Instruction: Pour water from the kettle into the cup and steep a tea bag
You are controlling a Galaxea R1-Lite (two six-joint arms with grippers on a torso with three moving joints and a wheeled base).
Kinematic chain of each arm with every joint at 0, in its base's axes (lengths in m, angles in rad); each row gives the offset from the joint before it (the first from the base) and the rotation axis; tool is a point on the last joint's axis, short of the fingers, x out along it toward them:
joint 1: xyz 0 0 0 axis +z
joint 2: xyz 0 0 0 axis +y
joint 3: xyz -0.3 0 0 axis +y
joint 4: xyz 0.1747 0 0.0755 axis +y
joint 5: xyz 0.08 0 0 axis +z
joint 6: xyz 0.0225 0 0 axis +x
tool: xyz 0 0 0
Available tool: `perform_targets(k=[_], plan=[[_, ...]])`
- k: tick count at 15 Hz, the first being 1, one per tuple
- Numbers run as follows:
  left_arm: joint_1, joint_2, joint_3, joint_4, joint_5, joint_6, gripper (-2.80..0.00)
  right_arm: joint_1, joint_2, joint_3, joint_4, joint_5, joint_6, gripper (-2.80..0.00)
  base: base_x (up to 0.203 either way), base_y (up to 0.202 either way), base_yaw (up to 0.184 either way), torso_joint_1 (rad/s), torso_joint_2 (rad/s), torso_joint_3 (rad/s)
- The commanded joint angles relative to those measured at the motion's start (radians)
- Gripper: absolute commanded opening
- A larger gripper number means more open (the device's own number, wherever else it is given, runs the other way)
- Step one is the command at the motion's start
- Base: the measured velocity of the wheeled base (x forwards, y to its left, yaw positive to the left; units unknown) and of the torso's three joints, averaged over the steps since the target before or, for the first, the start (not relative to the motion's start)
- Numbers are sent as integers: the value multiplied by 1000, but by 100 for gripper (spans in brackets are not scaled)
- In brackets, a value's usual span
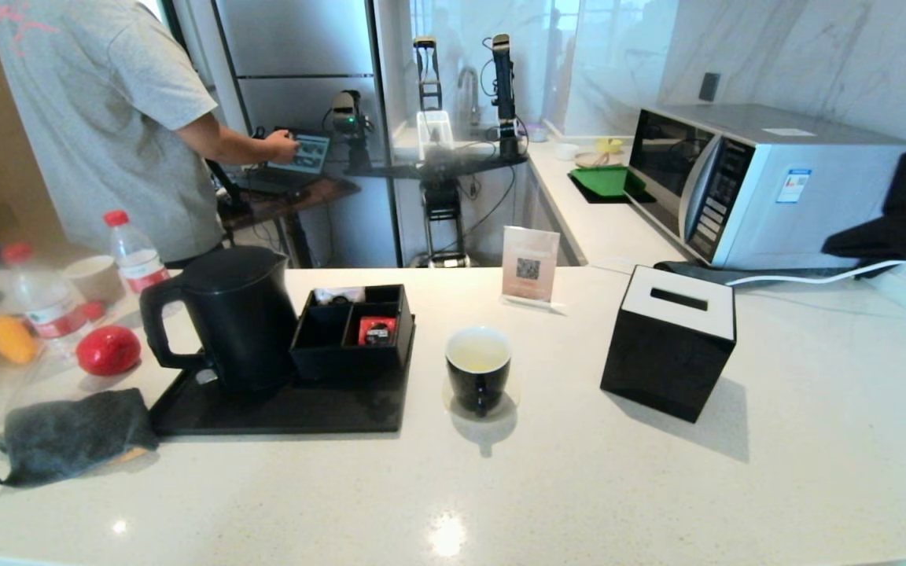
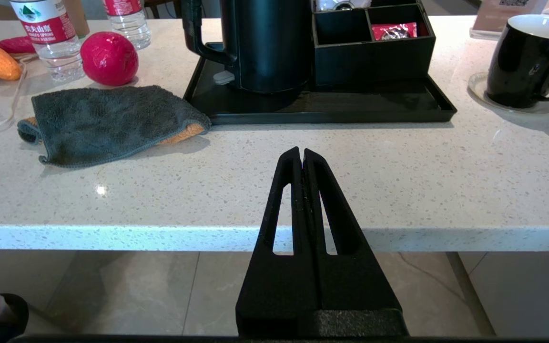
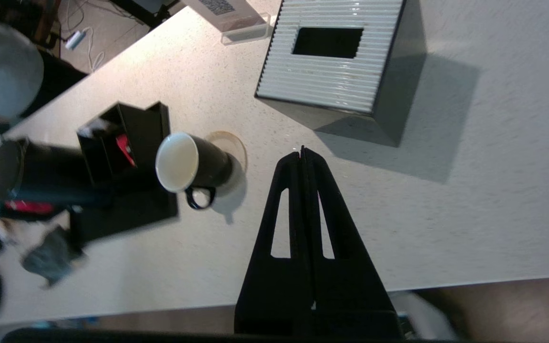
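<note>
The matte black kettle [image 1: 233, 314] stands upright on a black tray [image 1: 280, 413] left of centre, handle to the left. The black cup [image 1: 478, 369] with its white inside sits on a clear coaster right of the tray; pale yellowish liquid shows in it. No tea bag can be made out. My left gripper [image 2: 301, 151] is shut and empty, hovering over the counter's front edge, short of the tray and kettle [image 2: 267, 47]. My right gripper [image 3: 302, 151] is shut and empty, high above the counter to the right of the tissue box; its arm shows at the far right [image 1: 834, 245].
A black organizer [image 1: 355, 330] holding a red packet [image 1: 377, 328] shares the tray. A black tissue box [image 1: 669, 338] stands right of the cup. A grey cloth [image 1: 75, 432], a red ball [image 1: 108, 350], bottles [image 1: 134, 255] and a tan paper cup [image 1: 95, 277] crowd the left. A microwave [image 1: 752, 181] is behind.
</note>
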Motion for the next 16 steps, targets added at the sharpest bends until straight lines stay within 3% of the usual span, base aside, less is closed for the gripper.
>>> perform_targets(k=[1,3,7,9,12,16], plan=[[0,0,0,0,1,0,-280,0,-257,153,-45,-2,-139,-280,0,0,0,0,0,0],[0,0,0,0,1,0,-280,0,-383,324,-156,-3,-305,-280,0,0,0,0,0,0],[0,0,0,0,1,0,-280,-4,-578,689,-463,-62,-537,-280,0,0,0,0,0,0],[0,0,0,0,1,-1,-280,-30,-655,874,-645,-105,-607,-280,0,0,0,0,0,0],[0,0,0,0,1,0,-280,-159,-755,1169,-870,-118,-678,-280,0,0,0,0,0,0],[0,0,0,0,1,0,-280,-239,-966,1441,-1038,-74,-793,-280,0,0,0,0,0,0]])
